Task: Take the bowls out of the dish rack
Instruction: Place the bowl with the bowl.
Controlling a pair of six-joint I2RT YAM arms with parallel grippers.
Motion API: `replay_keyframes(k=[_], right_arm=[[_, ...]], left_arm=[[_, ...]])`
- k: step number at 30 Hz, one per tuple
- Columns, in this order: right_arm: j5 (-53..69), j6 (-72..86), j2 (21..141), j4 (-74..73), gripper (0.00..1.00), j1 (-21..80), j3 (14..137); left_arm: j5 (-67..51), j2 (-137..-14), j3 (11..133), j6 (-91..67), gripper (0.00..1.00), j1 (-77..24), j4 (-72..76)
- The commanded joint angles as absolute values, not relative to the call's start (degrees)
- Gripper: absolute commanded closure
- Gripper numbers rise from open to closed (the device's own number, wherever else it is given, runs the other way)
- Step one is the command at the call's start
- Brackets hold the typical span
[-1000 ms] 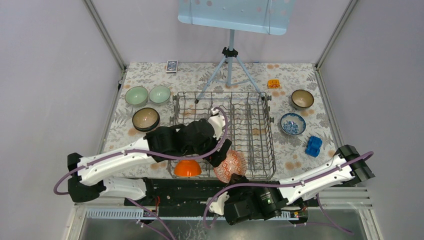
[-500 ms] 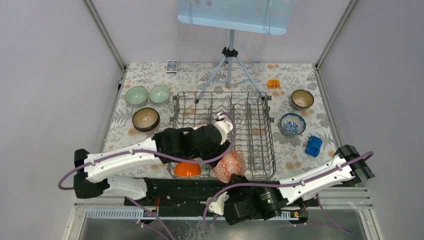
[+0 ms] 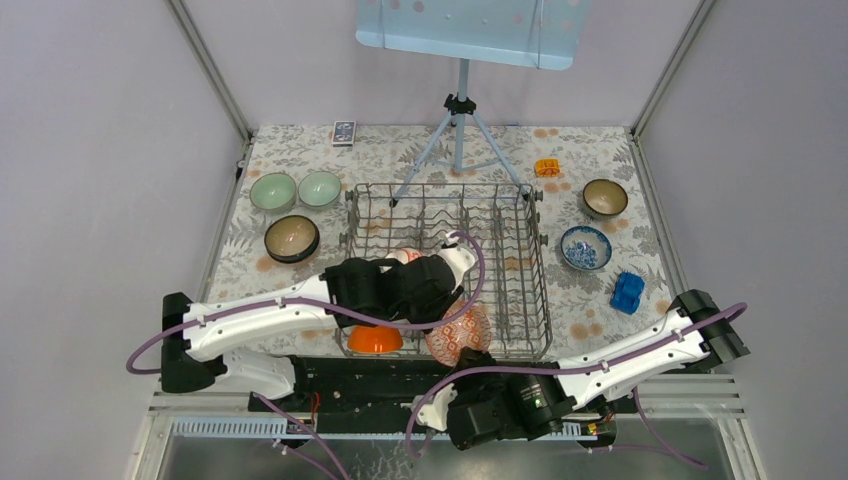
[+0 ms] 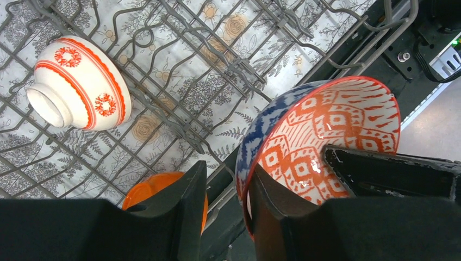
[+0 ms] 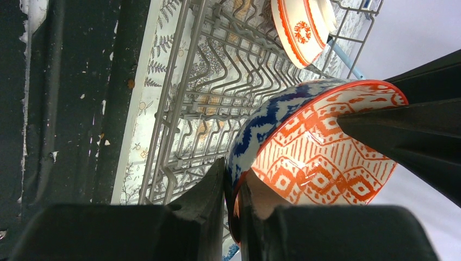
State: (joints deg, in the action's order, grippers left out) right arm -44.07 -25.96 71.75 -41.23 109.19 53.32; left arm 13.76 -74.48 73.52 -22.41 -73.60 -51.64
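- Far left of the top view, on the floral surface (image 3: 290, 150): two pale green bowls (image 3: 273, 191) (image 3: 319, 188) sit side by side, mouths up. Just below them is one dark brown bowl (image 3: 292, 238) with a tan inside.
- Above them, at the surface's top edge, lies a small dark card (image 3: 343, 132); its markings are too small to read.
- Centre: one grey wire dish rack (image 3: 505, 250). It holds a solid orange bowl (image 3: 375, 337), mouth down at the lower left corner. It also holds a white bowl with red rings (image 4: 79, 81), tipped on its side among the tines.
- At the rack's lower edge a blue-backed patterned bowl (image 3: 462, 330), red-and-white inside, stands on edge.
- The right hand (image 5: 231, 174) is clenched on that bowl's rim, one finger inside and one outside.
- The left hand (image 4: 227, 168) straddles the same rim with fingers parted, a gap showing on the blue side.
- Above the rack stands one blue-grey tripod stand (image 3: 460, 140).
- Right of the rack, top to bottom: a small orange object (image 3: 546, 167), a second dark brown bowl (image 3: 605, 197), one blue-and-white patterned bowl (image 3: 585, 247) and a blue object (image 3: 627, 292).
- Eight bowls are in view altogether.
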Motion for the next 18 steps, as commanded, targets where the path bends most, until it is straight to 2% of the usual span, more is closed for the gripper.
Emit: replay_keyframes(k=[1,8,11,14,18], right_arm=[[-47.7,-27.1,71.4,-39.9,1.00,109.7,55.0],[-47.7,-27.0,71.6,-39.7,1.00,109.8,54.6],[-47.8,-27.0,71.6,-39.5,1.00,109.7,54.8],[-48.3,-27.0,71.8,-39.2,1.00,109.8,54.7],[-48.8,-26.7,72.2,-39.2,1.00,109.7,54.7]], left_arm=[[14.9,-74.9,75.2,-22.6,0.64,-74.0,-50.9],[14.5,-75.0,74.6,-23.4,0.73,-74.4,-50.1],[14.4,-75.1,74.4,-23.6,0.84,-74.5,-50.1],[14.5,-75.1,74.2,-23.8,1.00,-74.5,-50.0],[14.4,-74.7,73.5,-24.4,1.00,-74.5,-49.2]])
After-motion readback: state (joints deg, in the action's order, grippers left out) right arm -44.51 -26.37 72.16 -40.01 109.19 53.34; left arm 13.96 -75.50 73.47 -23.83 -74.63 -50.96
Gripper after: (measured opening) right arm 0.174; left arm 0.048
